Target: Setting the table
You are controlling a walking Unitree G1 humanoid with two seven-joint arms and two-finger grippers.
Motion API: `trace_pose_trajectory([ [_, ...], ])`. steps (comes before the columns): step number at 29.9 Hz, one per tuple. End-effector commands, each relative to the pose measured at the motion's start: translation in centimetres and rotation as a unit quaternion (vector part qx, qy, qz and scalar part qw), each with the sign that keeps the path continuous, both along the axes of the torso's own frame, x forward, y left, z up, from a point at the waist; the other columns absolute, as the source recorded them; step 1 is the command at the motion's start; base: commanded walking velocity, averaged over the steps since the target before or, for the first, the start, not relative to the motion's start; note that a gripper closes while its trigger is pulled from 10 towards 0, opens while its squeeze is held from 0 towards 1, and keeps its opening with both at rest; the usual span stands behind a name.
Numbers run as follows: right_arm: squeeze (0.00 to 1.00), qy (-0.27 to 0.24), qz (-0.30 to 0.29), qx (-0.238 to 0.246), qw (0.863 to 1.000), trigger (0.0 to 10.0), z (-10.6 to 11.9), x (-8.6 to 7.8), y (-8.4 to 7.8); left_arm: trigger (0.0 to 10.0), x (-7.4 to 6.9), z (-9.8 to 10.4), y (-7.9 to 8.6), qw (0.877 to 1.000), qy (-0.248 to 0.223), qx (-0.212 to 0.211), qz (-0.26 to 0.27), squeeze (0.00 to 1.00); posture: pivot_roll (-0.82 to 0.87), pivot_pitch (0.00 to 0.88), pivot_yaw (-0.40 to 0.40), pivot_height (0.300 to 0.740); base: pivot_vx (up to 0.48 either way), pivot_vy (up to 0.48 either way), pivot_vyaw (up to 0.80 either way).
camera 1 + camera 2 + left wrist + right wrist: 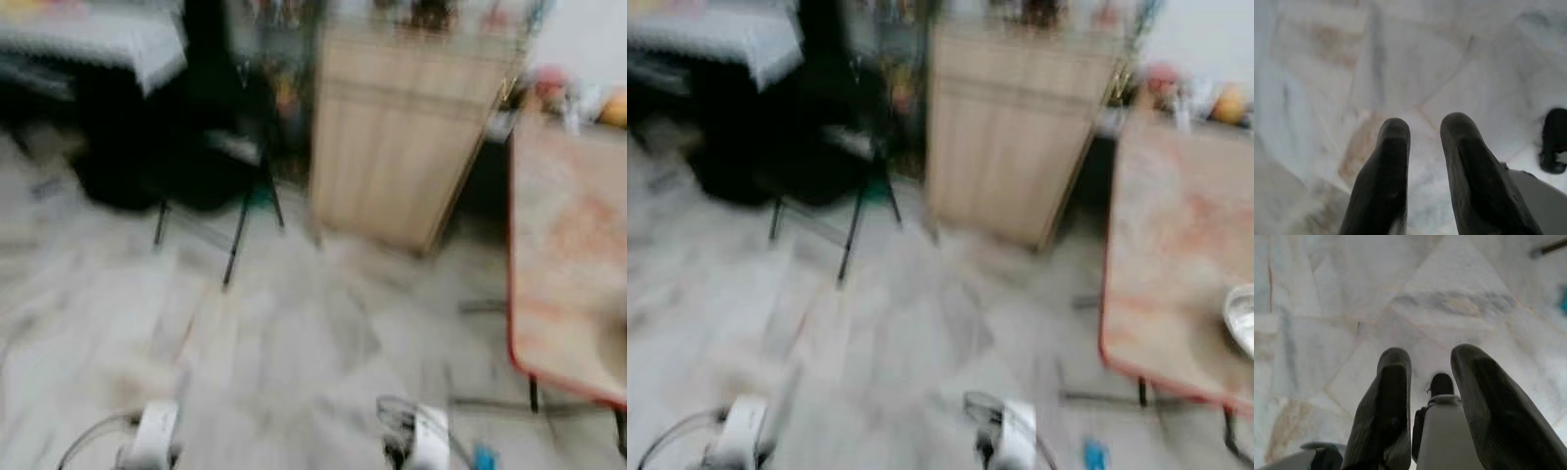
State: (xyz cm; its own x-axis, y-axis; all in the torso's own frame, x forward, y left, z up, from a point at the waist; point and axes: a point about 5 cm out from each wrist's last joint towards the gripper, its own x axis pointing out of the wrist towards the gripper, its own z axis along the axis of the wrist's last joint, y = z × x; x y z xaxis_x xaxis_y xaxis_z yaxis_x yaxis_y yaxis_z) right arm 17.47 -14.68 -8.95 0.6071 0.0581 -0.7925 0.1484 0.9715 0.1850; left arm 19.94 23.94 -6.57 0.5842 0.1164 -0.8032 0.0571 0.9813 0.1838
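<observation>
Blurred view: we face a wooden cabinet across marble floor; a black chair stands left, the red-edged table with a bowl right. Left gripper and right gripper hang spread, holding nothing.

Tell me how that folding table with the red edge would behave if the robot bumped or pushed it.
The table would probably shift or wobble easily: the legs under its near edge look thin. Its top seems a thin flat board, so likely light for its size. A pale dish sits near the edge and might slide or rattle. Blur limits certainty.
</observation>
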Motion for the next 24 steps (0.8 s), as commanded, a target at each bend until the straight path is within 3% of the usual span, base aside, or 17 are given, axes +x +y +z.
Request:
trace_pose_trajectory([
  [1, 0.0, 0.005, -0.002, -0.005, 1.0, 10.0, -0.09, -0.18, -0.4, 10.0, -0.21, -0.25, -0.47, 1.0, 0.01, 0.003, -0.018, 0.0, 0.16, 0.0, 0.0, 0.74, 0.0, 0.0, -0.76],
  [18, 0.0, 0.003, -0.001, -0.01, 1.0, 10.0, -0.08, -0.21, -0.71, 10.0, 0.13, -0.18, -0.91, 1.0, 0.007, -0.005, -0.02, 0.0, 0.15, 0.0, -0.004, 0.74, 0.0, -0.033, -0.76],
  [24, 0.0, -0.004, -0.004, -0.007, 1.0, 10.0, -0.01, -0.12, -0.65, 10.0, 0.22, -0.13, -0.94, 1.0, 0.003, -0.008, -0.013, 0.0, 0.15, 0.0, -0.006, 0.74, 0.0, 0.0, -0.09],
])
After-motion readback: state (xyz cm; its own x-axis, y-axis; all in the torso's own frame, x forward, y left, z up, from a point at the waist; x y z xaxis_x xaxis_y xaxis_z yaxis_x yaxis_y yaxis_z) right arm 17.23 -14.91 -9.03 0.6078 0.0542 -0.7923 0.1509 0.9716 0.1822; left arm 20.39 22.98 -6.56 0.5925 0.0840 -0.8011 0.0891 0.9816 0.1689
